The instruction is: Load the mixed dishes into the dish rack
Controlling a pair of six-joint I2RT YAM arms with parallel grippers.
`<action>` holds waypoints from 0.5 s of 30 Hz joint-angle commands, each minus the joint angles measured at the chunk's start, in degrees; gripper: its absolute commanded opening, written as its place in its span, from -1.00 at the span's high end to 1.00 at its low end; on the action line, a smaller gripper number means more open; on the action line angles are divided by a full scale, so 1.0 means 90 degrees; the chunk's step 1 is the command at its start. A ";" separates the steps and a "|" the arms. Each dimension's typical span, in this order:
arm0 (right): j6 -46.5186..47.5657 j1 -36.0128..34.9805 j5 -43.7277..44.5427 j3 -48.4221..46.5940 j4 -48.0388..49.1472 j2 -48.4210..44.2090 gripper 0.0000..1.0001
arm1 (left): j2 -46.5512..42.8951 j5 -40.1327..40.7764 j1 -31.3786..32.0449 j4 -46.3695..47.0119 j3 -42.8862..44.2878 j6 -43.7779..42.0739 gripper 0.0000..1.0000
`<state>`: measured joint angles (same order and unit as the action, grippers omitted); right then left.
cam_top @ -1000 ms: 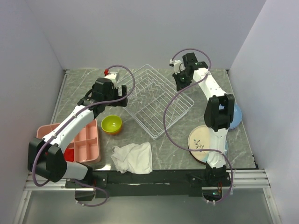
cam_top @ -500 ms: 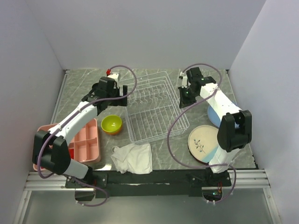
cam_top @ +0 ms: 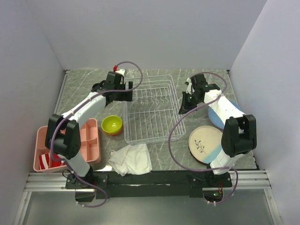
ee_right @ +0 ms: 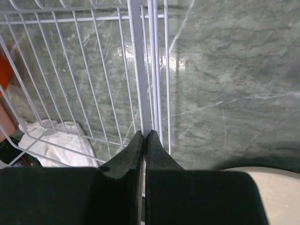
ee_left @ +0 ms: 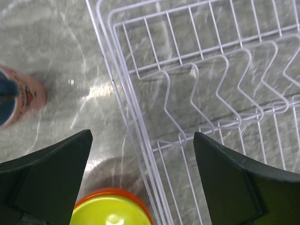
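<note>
The dish rack [cam_top: 153,111] sits at the centre of the table, between the two arms. It holds nothing: its prongs and floor wires are bare in every view. No loading is done, and every visible dish lies outside the rack.

The right gripper [ee_right: 145,135] is at the rack's right rim. Its fingers are pressed together and the thick rim wire runs straight into the tips, so the wire appears pinched between them. The left gripper [ee_left: 142,137] hovers over the rack's far-left corner, fingers spread wide, holding nothing. The step in hand looks like positioning the rack rather than loading it.

Dishes left to load:
- lime-green bowl [cam_top: 112,124], just beside the rack's left rim, nested in the orange bowl [ee_left: 110,191];
- cream-and-blue plate [cam_top: 206,144], flat on the table off the rack's near-right corner;
- light-blue plate [cam_top: 224,114], beyond it, partly hidden under the right arm;
- pink mug [ee_left: 28,96], at the edge of the left wrist view, with a dark-blue shape against it that is too cropped to identify.

The pink divided tray [cam_top: 89,140] holds a red-and-white item in its near-left compartment. The white cloth [cam_top: 132,158] lies crumpled in front of the rack.
</note>
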<state>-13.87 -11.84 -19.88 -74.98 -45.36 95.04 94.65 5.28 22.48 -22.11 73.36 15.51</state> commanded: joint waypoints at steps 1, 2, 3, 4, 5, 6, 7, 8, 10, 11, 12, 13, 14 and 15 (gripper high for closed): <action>-0.0451 0.0202 0.0119 0.0196 0.0206 -0.0481 1.00 | 0.0088 -0.0108 0.0022 0.0045 0.0754 -0.0034 -0.94; -0.0451 0.0221 0.0100 0.0254 0.0226 -0.0531 1.00 | 0.0098 -0.0127 0.0022 0.0044 0.0813 -0.0034 -0.94; -0.0442 0.0231 0.0051 0.0294 0.0207 -0.0570 1.00 | 0.0098 -0.0137 0.0022 0.0054 0.0910 -0.0053 -0.93; -0.0451 0.0231 0.0109 0.0381 0.0206 -0.0677 1.00 | 0.0089 -0.0108 0.0022 0.0054 0.0969 -0.0043 -0.93; -0.0461 0.0231 0.0109 0.0430 0.0206 -0.0745 1.00 | 0.0079 -0.0079 0.0022 0.0054 0.1018 -0.0034 -0.94; -0.0422 0.0212 0.0109 0.0460 0.0197 -0.0794 1.00 | 0.0069 -0.0079 0.0022 0.0064 0.1096 -0.0043 -0.94; -0.0403 0.0221 0.0206 0.0431 0.0187 -0.0863 1.00 | 0.0059 -0.0079 0.0022 0.0054 0.1135 -0.0063 -0.93; -0.0364 0.0221 0.0216 0.0421 0.0177 -0.0883 1.00 | 0.0021 -0.0069 0.0022 0.0073 0.1165 -0.0092 -0.93; -0.0324 0.0221 0.0168 0.0440 0.0158 -0.0902 1.00 | -0.0028 0.0019 0.0022 0.0045 0.1233 -0.0170 -0.93; -0.0276 0.0221 0.0081 0.0460 0.0119 -0.0902 1.00 | -0.0106 0.0058 0.0022 0.0035 0.1253 -0.0190 -0.93; -0.0237 0.0221 0.0012 0.0489 0.0099 -0.0902 1.00 | -0.0155 0.0087 0.0022 0.0015 0.1272 -0.0258 -0.93; -0.0188 0.0221 -0.0047 0.0518 0.0099 -0.0902 1.00 | -0.0204 0.0078 0.0022 -0.0014 0.1282 -0.0452 -0.93; -0.0101 0.0212 -0.0153 0.0538 0.0089 -0.0902 1.00 | -0.0349 0.0097 0.0022 -0.0053 0.1292 -0.0570 -0.93; -0.0022 0.0221 -0.0271 0.0548 0.0118 -0.0941 1.00 | -0.0438 0.0126 0.0022 -0.0082 0.1302 -0.0677 -0.93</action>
<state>-14.39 -10.55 -17.67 -70.48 -44.12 90.56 95.64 5.45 22.48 -22.15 82.32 14.00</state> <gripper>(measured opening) 0.023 0.968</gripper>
